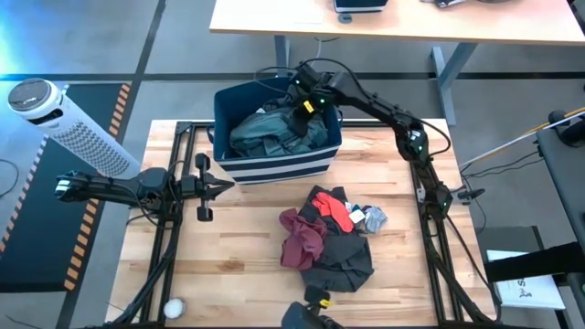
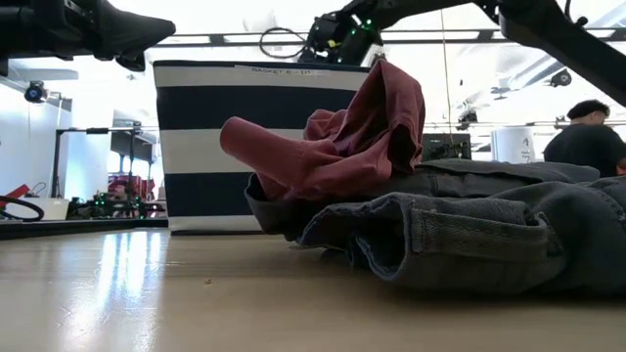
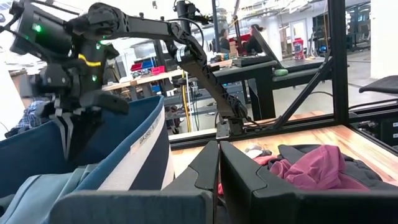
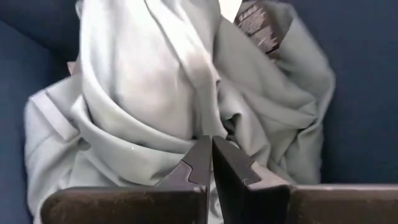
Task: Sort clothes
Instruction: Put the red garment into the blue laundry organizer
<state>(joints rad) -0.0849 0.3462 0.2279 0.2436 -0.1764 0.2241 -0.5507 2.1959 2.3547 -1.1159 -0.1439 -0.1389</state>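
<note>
The navy bin with white stripes [image 1: 274,164] stands at the table's far middle, and a teal-green garment [image 1: 265,132] lies crumpled inside it. My right gripper [image 1: 302,114] hangs shut over the bin's far right part, fingers pointing down, just above that garment [image 4: 155,81]. A heap of clothes rests on the table nearer the front: a maroon piece [image 1: 302,239] on a dark charcoal one [image 1: 343,260], with a small red piece [image 1: 340,212] and a grey one [image 1: 375,217]. My left gripper [image 1: 218,185] waits shut and level by the bin's near left corner.
A white perforated cylinder [image 1: 69,119] lies off the table's left side. A small white ball [image 1: 173,308] sits at the near left corner. Black frame rails [image 1: 174,228] run along both table sides. Bare wood shows left of the heap. A person [image 2: 587,137] is in the room behind.
</note>
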